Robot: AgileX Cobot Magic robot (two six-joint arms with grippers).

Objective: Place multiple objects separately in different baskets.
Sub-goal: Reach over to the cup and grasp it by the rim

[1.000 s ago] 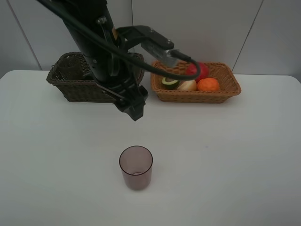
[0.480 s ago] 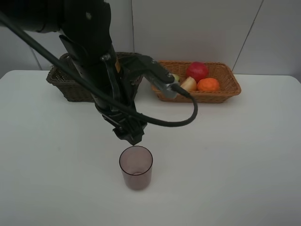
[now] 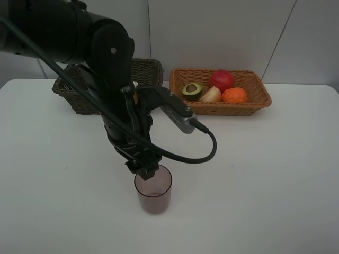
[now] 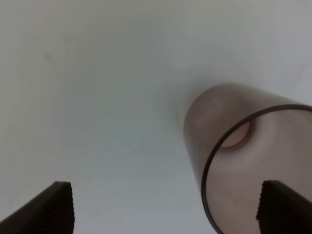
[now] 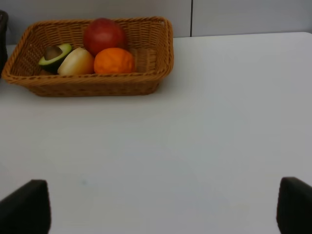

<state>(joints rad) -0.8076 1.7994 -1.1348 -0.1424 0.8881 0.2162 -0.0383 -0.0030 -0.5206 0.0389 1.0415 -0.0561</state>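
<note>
Translucent brownish-pink cup (image 3: 153, 188), upright, alone on the near middle of the white worktop (image 3: 265, 174). Left tool (image 3: 144, 170) poised right at the cup's rim on its far-left side; in the left wrist view its fingers (image 4: 53, 207) are spread wide, the cup (image 4: 243, 156) lying near one finger rather than centred between them, nothing pinched. Light orange-tan wicker basket (image 3: 259, 100) at the far right of the worktop, holding a red apple (image 3: 222, 80), an orange tangerine (image 3: 234, 94), a peach-coloured fruit (image 3: 211, 95) and an avocado half (image 3: 192, 90), cut face up, all close together. Dark brown wicker basket (image 3: 145, 71) just left of it, largely hidden behind the left arm; contents cannot be told. Right tool (image 5: 161, 207) seen only in its own wrist view, fingers spread and empty, over bare worktop well clear of the tan basket.
</note>
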